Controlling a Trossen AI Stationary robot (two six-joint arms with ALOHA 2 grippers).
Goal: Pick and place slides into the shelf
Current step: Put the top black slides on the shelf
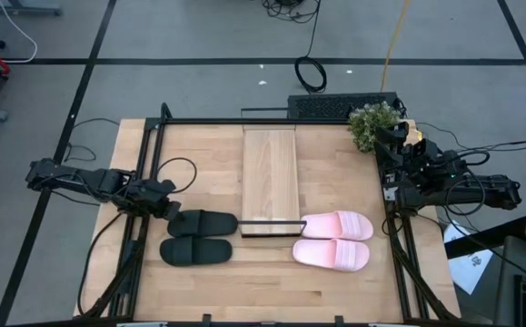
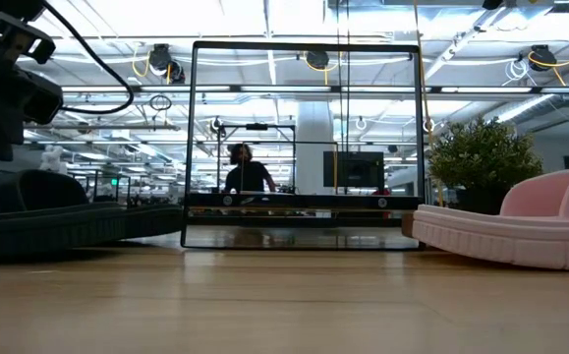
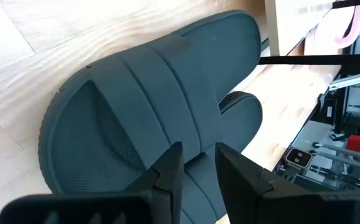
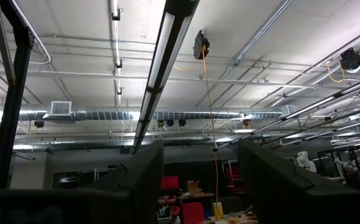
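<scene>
In the high view, the left gripper (image 1: 167,209) is seen at the left of the table, right at the toe end of the upper black slide (image 1: 203,222). That slide lies with its long axis running left to right across the frame, heel toward the shelf (image 1: 269,182), so it stretches away from the gripper to the right. The left arm is clearly nearer to it. In the left wrist view the two fingers (image 3: 170,177) are parted by a narrow gap above the slide's wide strap (image 3: 161,87), and nothing is pinched. The second black slide (image 1: 196,252) lies just below the first, and the pink pair (image 1: 333,240) rests at lower right of centre. The right gripper (image 4: 201,180) is parked at the right edge, part open and empty. The black slides look matte, with ribbed soles.
</scene>
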